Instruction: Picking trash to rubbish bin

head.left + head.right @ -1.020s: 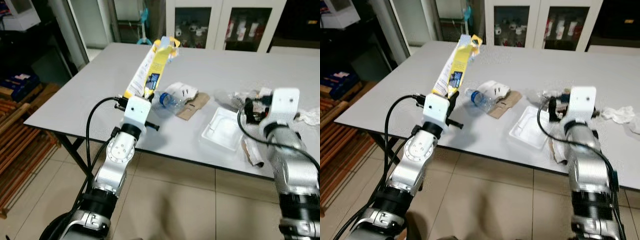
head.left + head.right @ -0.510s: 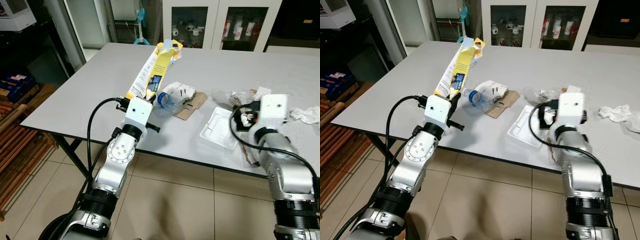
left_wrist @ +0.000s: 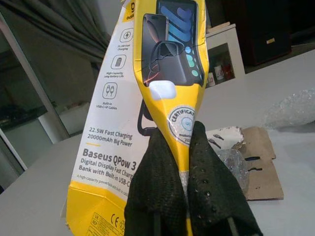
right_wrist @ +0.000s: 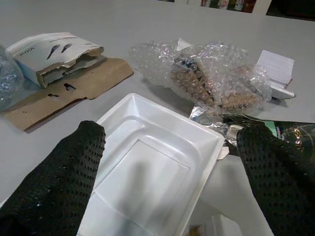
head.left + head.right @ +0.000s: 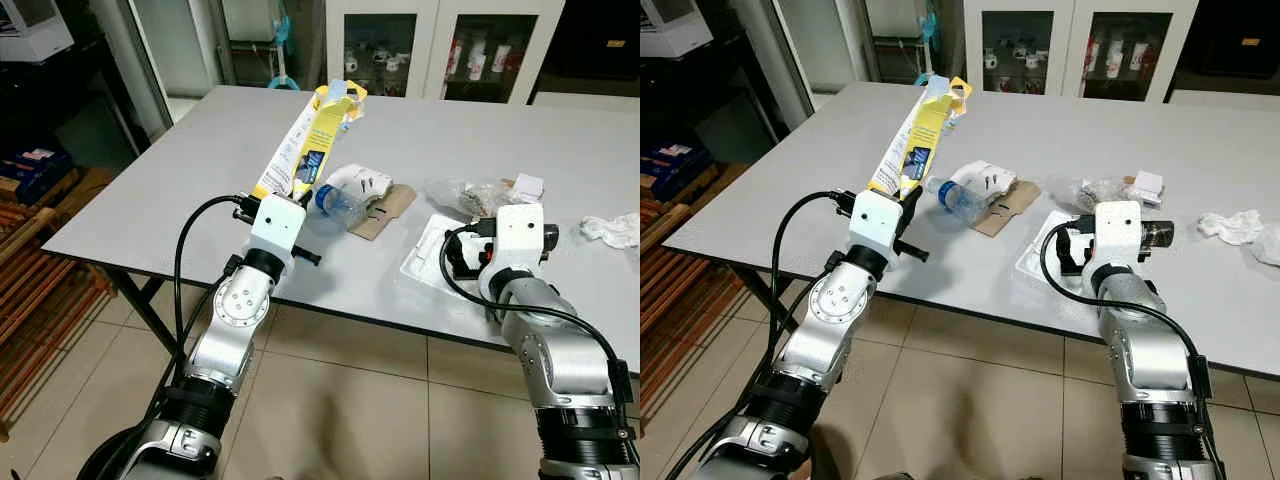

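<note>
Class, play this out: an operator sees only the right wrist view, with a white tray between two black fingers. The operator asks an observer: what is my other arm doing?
Observer: The left gripper is shut on a yellow box, held up over the table.
Operator: What lies left of the torn carton?
Observer: A crushed plastic bottle, touching it.
Operator: Is my tray near the edge?
Observer: Yes. The white tray lies by the table's near edge, with the right gripper open over it.

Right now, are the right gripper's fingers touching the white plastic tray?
No. The right wrist view shows the right gripper open, its fingers astride the white plastic tray, but held above it.
</note>
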`<state>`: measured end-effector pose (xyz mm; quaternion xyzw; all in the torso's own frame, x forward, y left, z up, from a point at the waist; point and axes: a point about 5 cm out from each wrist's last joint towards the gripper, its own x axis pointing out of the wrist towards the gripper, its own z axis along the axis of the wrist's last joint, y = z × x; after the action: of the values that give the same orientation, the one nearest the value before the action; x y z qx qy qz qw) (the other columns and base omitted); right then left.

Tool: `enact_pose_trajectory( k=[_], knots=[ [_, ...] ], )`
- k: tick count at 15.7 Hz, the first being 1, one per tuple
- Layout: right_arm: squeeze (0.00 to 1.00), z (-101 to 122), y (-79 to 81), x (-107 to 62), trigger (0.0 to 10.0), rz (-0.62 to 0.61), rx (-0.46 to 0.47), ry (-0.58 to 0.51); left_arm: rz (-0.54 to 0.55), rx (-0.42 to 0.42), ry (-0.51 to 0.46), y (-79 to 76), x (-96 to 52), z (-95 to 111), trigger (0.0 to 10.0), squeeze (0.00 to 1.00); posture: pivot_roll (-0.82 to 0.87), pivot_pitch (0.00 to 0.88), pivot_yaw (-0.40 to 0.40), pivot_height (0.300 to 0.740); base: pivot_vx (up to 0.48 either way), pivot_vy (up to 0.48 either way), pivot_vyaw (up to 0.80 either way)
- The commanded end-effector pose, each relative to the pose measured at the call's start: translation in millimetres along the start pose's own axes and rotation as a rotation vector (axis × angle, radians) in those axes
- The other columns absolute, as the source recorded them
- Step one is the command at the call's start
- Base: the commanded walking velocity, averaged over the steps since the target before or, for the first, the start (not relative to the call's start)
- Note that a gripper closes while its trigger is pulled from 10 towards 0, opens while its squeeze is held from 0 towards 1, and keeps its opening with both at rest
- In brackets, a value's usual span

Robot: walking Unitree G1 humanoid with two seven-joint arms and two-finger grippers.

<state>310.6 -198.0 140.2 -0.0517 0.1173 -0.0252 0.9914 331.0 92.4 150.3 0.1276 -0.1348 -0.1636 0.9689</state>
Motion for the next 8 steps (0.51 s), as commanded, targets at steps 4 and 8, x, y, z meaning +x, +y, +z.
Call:
enact_pose_trajectory(
  k=[4, 8],
  knots=[
    [0.0, -4.7, 1.9, 1.3, 10.0, 0.003, 0.0, 0.033, -0.017, 0.009, 0.016, 0.2, -1.3, -2.7, 10.0, 0.0, -0.06, 0.0, 0.059, 0.74, 0.0, 0.0, 0.0],
    [0.0, -23.8, 1.2, 3.4, 10.0, -0.013, -0.026, 0.105, -0.03, 0.02, 0.019, -1.3, -0.8, -2.5, 10.0, 0.0, -0.05, 0.0, 0.058, 0.74, 0.0, 0.0, 0.0]
  ],
)
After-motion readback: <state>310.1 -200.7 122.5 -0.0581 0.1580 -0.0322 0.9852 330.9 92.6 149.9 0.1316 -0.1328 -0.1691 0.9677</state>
